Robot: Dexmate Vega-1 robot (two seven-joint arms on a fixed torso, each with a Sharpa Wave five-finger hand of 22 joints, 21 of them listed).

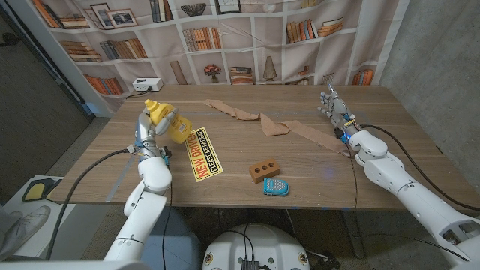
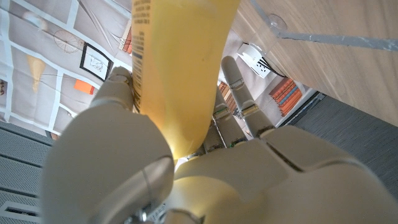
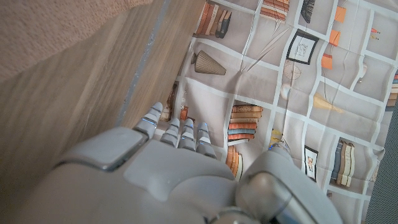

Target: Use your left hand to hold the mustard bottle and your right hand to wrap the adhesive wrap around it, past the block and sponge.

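**Mustard bottle up in the left hand, wrap lying on the table**

The robot's left hand grasps the yellow plastic mustard bottle, tilted above the wooden table near its left side; from the wrist, fingers curl around the yellow body. The tan strip of adhesive wrap lies stretched across the far middle of the table. The right hand hovers by the strip's right end, fingers extended and apart, holding nothing. Nearer the front edge sit a brown block with holes and a blue sponge, just beside each other. A yellow sign lies flat below the bottle.
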